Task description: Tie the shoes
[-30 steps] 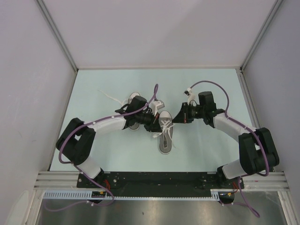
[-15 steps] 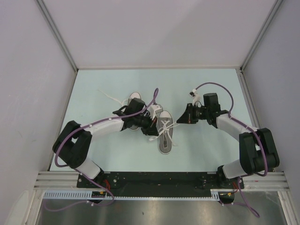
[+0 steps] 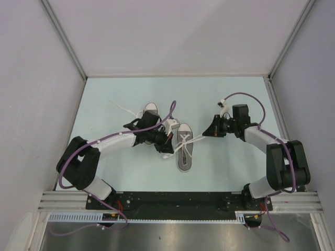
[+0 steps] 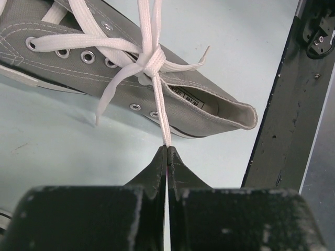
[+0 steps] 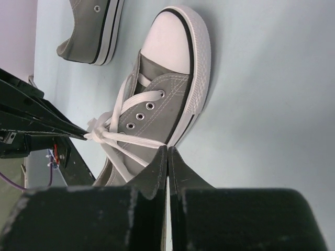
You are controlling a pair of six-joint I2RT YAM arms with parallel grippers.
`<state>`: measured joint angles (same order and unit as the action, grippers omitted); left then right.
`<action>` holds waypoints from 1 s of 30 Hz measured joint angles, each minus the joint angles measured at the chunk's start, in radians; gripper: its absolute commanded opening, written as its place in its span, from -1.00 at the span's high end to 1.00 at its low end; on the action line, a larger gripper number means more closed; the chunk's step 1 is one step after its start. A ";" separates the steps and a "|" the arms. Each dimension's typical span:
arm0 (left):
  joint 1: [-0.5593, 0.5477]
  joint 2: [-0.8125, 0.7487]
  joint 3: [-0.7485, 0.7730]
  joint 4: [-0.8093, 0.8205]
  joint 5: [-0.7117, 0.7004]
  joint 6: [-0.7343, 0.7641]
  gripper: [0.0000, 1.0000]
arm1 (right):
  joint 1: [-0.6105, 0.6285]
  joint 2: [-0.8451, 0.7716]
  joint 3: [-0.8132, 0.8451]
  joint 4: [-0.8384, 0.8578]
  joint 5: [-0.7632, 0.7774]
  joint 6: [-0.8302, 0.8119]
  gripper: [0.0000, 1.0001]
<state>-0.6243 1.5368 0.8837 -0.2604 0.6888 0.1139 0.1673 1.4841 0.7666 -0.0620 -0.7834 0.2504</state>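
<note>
One grey sneaker [image 3: 183, 149] lies mid-table with its white toe cap pointing away, and its white laces are crossed into a knot [image 4: 152, 59]. My left gripper [image 3: 167, 142] is at the shoe's left side, shut on one white lace loop [image 4: 163, 125] that runs taut from the knot. My right gripper [image 3: 205, 134] is at the shoe's right side, shut on the other loop [image 5: 137, 141], which is also taut. The shoe also shows in the right wrist view [image 5: 166, 86]. The second sneaker [image 3: 150, 109] lies to the left, half hidden under my left arm.
The second shoe's loose lace [image 3: 121, 108] trails left across the pale blue table. Grey walls enclose the back and both sides. The black base rail [image 4: 293, 110] runs along the near edge, close behind the shoe's heel.
Both grippers have moved apart, the left one leftward and nearer, the right one rightward. The two lace loops have drawn taut and the knot has tightened over the shoe.
</note>
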 measured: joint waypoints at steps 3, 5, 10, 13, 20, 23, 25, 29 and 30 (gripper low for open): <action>0.004 -0.002 0.000 -0.004 0.001 0.010 1.00 | -0.011 0.012 0.000 0.001 0.001 -0.006 1.00; 0.011 -0.002 0.000 -0.005 0.002 0.018 1.00 | -0.017 0.018 0.000 0.001 0.001 -0.014 1.00; 0.027 -0.002 0.000 -0.009 0.003 0.028 1.00 | -0.036 0.030 0.000 0.000 0.005 -0.030 1.00; 0.030 -0.002 0.000 -0.011 0.003 0.034 1.00 | -0.049 0.034 0.000 -0.001 0.008 -0.042 1.00; 0.031 -0.001 0.000 -0.013 0.006 0.050 1.00 | -0.050 0.061 0.000 0.000 0.009 -0.042 1.00; 0.034 -0.001 0.000 -0.016 0.006 0.056 1.00 | -0.050 0.063 0.000 0.000 0.012 -0.043 1.00; 0.037 0.000 0.000 -0.016 0.003 0.060 1.00 | -0.050 0.063 0.000 0.000 0.011 -0.042 1.00; 0.042 0.013 0.000 -0.009 0.002 0.061 1.00 | -0.044 0.063 0.000 0.000 0.006 -0.032 1.00; 0.043 0.019 0.000 -0.006 0.002 0.060 0.93 | -0.041 0.063 0.000 0.002 0.003 -0.024 1.00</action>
<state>-0.5816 1.5558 0.8833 -0.2661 0.6907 0.1738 0.1265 1.5467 0.7666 -0.0597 -0.7803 0.2260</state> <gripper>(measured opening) 0.003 0.010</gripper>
